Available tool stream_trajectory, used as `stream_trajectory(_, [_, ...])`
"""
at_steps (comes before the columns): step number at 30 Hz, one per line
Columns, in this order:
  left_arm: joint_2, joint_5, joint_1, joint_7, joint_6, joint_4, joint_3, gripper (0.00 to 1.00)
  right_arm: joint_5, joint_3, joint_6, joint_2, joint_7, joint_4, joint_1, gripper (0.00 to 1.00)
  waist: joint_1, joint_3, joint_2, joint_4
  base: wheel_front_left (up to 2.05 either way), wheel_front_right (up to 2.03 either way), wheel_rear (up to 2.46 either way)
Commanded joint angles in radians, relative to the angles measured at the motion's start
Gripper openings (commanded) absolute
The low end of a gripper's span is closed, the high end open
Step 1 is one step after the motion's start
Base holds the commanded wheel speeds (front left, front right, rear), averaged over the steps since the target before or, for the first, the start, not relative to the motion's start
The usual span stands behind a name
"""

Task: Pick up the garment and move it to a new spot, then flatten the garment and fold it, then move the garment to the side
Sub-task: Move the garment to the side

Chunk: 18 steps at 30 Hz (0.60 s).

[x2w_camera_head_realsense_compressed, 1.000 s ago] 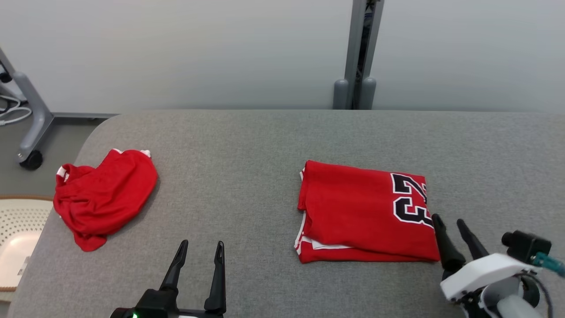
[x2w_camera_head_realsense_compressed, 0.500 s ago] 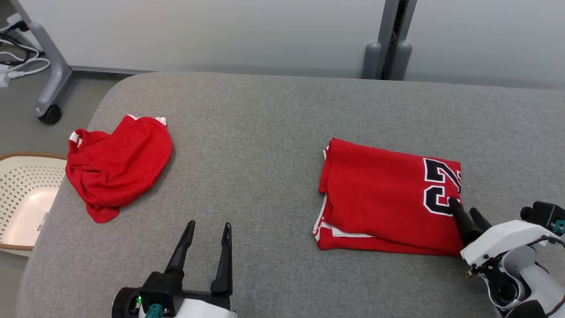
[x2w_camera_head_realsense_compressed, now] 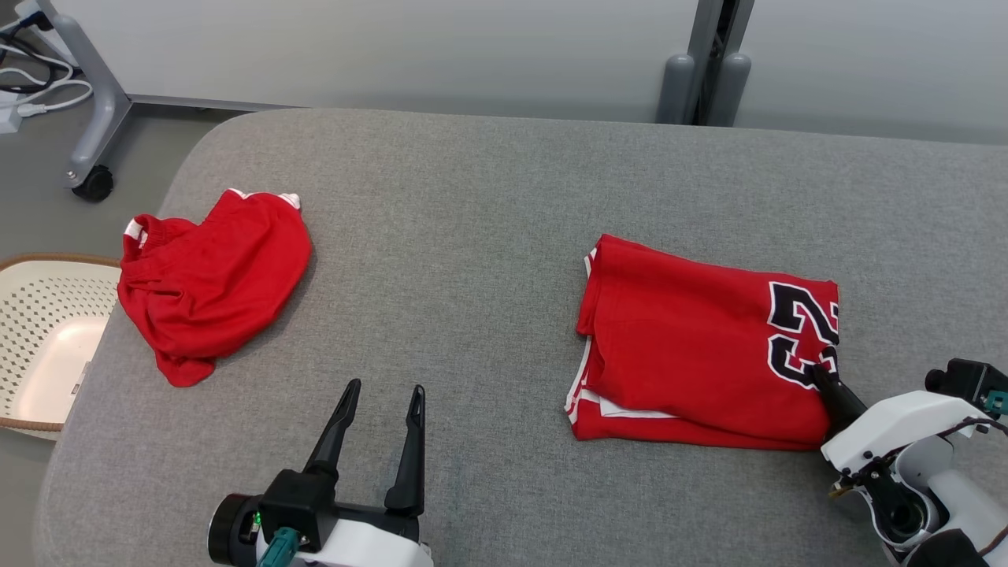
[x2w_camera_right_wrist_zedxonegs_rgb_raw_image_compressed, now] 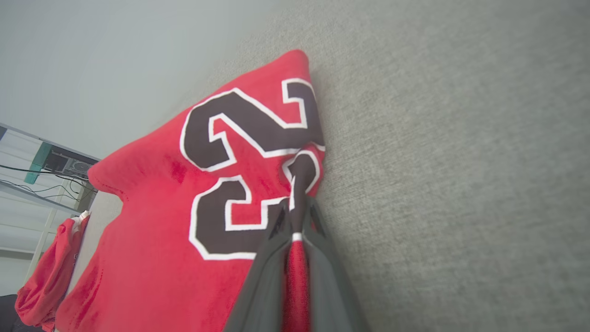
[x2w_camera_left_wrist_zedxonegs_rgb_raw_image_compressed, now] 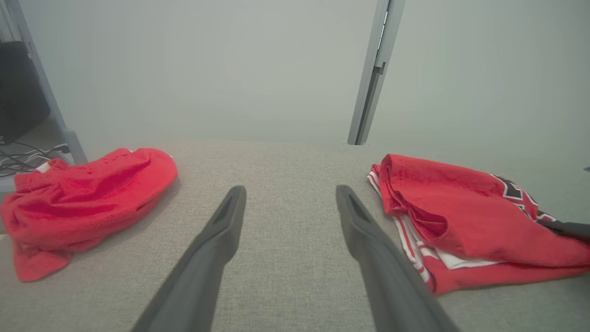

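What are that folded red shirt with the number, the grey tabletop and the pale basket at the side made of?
The folded shirt looks like soft matte knit, likely polyester: it creases and drapes. The tabletop seems covered in grey woven fabric, flecked weave showing. The basket is probably smooth cream plastic, with perforated walls.

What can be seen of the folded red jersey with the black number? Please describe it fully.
The folded jersey is red, of soft knit-looking fabric, with a black number outlined in white near its right edge and white trim at its left edge. It lies folded in layers, roughly rectangular, on the grey table, right of centre. The right gripper is shut on its right edge, at the number.
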Motion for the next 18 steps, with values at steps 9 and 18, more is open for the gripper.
stream_trajectory(9, [0.003,-0.001,-0.022,-0.004,-0.014,-0.043,0.001,1.0,-0.028,0.098,0.0,-0.076,-0.132,-0.025,-0.047,0.0,0.0,0.021,0.0,-0.056,0.0,0.0,0.0])
stream_trajectory(18, [0.004,0.031,-0.053,-0.004,-0.032,-0.072,0.011,1.0,-0.109,0.173,0.0,-0.077,-0.192,-0.062,-0.135,0.0,0.0,0.069,0.0,-0.202,0.0,0.0,0.0])
